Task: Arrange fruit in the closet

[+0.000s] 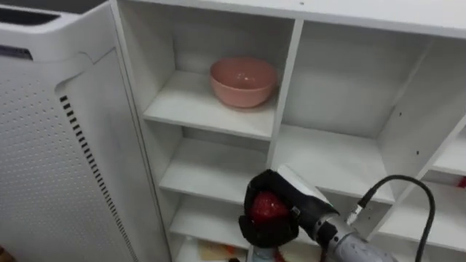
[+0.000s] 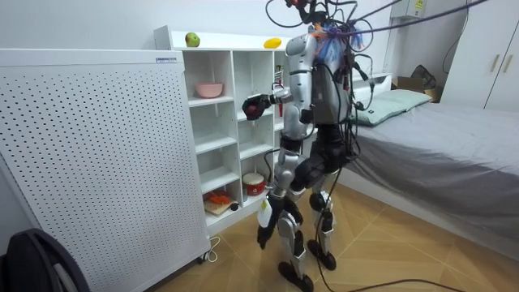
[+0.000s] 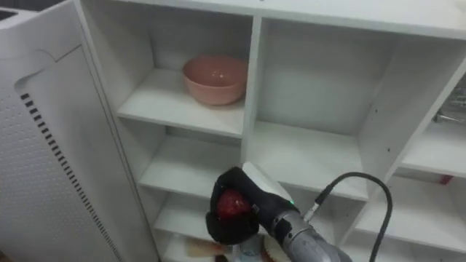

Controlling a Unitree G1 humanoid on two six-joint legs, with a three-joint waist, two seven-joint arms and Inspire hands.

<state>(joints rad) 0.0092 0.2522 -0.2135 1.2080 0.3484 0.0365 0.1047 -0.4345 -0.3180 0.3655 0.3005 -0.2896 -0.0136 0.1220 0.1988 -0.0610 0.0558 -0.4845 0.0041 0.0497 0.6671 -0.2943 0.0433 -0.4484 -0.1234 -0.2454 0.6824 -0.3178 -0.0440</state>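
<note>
right hand (image 1: pixel 268 218): clamped round a red fruit (image 1: pixel 266 207), in front of the closet (image 1: pixel 287 80), below the bowl (image 1: pixel 242 80)
left hand (image 2: pixel 262 229): hanging low, grip open

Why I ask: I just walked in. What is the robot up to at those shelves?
The robot stands at the white shelf unit, its right hand curled round a red fruit, held before the middle shelves. A pink bowl sits in the top left compartment. A green fruit and a yellow fruit lie on top of the unit. Its left hand hangs low by its leg.
</note>
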